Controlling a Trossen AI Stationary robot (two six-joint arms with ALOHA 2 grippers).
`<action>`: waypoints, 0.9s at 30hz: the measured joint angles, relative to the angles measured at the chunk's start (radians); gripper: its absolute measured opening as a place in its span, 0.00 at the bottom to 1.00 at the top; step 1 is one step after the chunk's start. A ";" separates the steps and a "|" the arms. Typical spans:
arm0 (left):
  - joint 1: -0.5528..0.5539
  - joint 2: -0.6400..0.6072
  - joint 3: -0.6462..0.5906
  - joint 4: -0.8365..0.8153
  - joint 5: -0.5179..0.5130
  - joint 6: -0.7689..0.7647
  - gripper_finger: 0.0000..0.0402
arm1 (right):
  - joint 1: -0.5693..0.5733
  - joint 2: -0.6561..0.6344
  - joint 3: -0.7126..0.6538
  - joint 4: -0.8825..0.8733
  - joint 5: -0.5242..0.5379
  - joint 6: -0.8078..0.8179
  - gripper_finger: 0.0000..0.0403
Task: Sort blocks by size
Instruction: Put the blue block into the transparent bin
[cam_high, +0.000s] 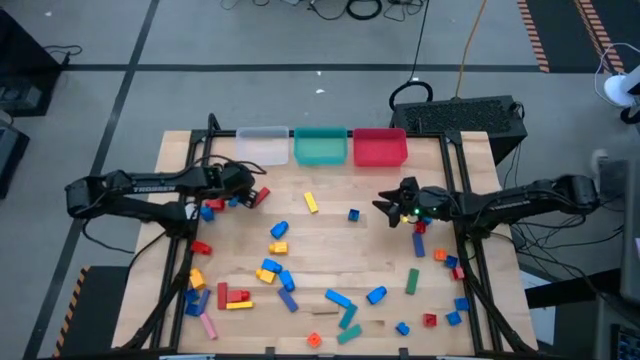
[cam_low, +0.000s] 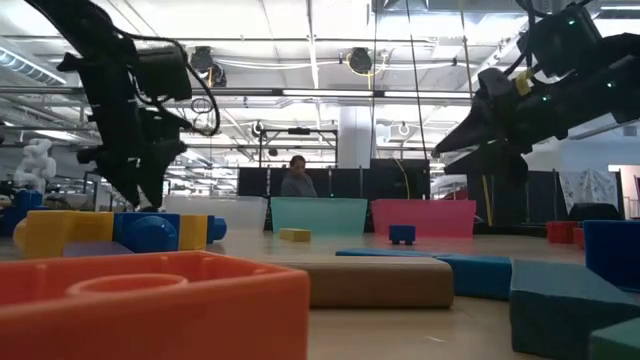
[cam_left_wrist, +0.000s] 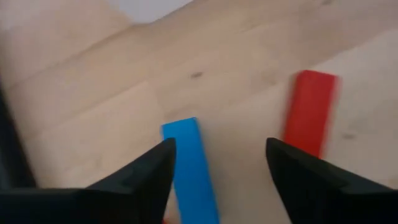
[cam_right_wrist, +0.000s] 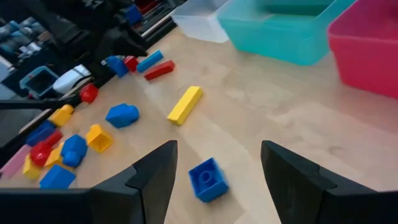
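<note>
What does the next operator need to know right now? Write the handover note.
Left end effector: open, empty, hovering over a blue bar beside a red bar.
Right end effector: open, empty, above a small blue cube near a yellow bar.
Clear bin, teal bin and red bin: no blocks visible inside.
Done: nothing sorted.
Left: all blocks, scattered across the table.

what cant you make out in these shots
- Bin insides: in the low view the clear bin, teal bin and red bin show only their walls; the high view shows them empty.
- Blue bar: in the left wrist view, its near end is cut off by the picture edge.
- Far table: in the low view, the orange brick blocks it.
</note>
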 joint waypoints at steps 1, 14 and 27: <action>0.013 0.010 0.000 -0.011 -0.004 -0.011 0.68 | 0.009 0.000 0.000 0.000 0.000 0.000 0.54; 0.122 0.120 -0.001 -0.005 0.020 0.052 0.71 | 0.061 -0.001 -0.001 -0.001 0.005 0.000 0.54; 0.184 0.175 -0.033 0.072 0.091 0.100 0.58 | 0.061 -0.001 -0.001 -0.002 0.006 0.004 0.54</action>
